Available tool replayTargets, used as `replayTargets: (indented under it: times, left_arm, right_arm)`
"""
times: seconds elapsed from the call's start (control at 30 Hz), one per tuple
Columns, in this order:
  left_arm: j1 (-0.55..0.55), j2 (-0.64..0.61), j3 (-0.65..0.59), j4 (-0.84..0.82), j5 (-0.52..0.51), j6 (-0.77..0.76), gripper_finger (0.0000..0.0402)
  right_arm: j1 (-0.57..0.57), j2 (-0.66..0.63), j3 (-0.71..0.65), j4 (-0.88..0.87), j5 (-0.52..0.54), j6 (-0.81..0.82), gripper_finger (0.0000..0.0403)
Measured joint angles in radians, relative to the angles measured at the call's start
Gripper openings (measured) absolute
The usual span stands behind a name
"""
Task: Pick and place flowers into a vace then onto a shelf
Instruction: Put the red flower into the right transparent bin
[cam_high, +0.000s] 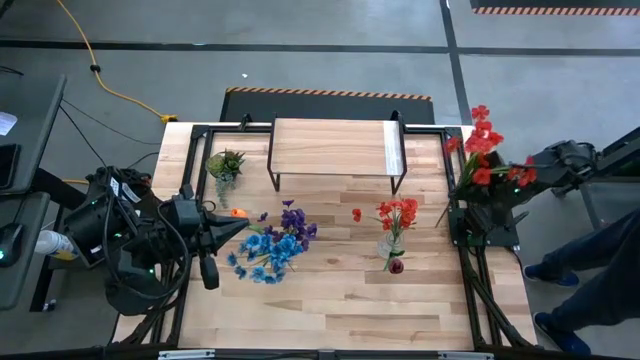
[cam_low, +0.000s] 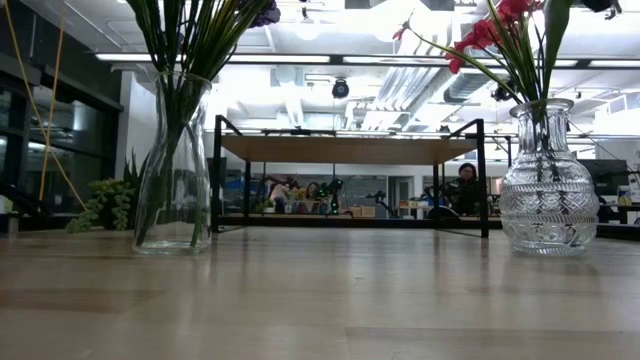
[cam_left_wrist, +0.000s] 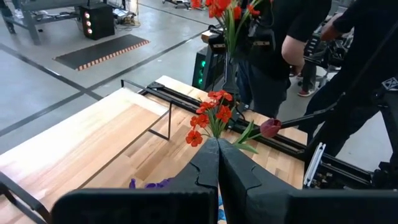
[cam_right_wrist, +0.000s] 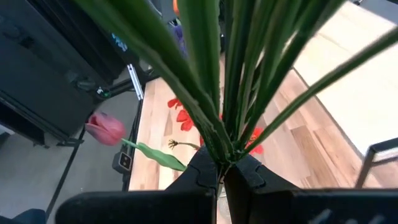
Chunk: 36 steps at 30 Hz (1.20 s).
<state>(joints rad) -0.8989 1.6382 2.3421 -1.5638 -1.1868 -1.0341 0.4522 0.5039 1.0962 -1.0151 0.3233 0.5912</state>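
The right pincer (cam_right_wrist: 221, 167) is closed on the green stems of a bunch of red flowers (cam_high: 483, 150), held at the right edge of the counter (cam_high: 330, 310), beside the right end of the shelf (cam_high: 335, 147). The stems fan out from between its fingers. The left pincer (cam_left_wrist: 219, 163) has its fingers slightly open with nothing between them; it sits at the left side of the counter, its tip just beside the blue and purple flowers (cam_high: 272, 243). Those stand in a tall clear vase (cam_low: 172, 165). Right of it, a round patterned glass vase (cam_low: 546, 182) holds more red flowers (cam_high: 397, 213). The shelf stands at the far edge of the counter, with a small spiky green plant (cam_high: 225, 164) near its left end. People stand beyond the counter's right side.
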Motion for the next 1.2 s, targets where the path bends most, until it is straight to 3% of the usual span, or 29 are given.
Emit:
replayTargets:
  times: [0.87,1.2]
  left_arm:
    - [0.0,0.0,0.0,-0.008,0.001,-0.009,0.0042]
    - [0.0,0.0,0.0,-0.007,0.001,-0.008,0.0042]
  right_arm:
    - [0.003,-0.049,-0.368,0.419,0.005,0.025,0.0]
    - [0.081,-0.06,-0.394,0.444,0.115,-0.004,0.0]
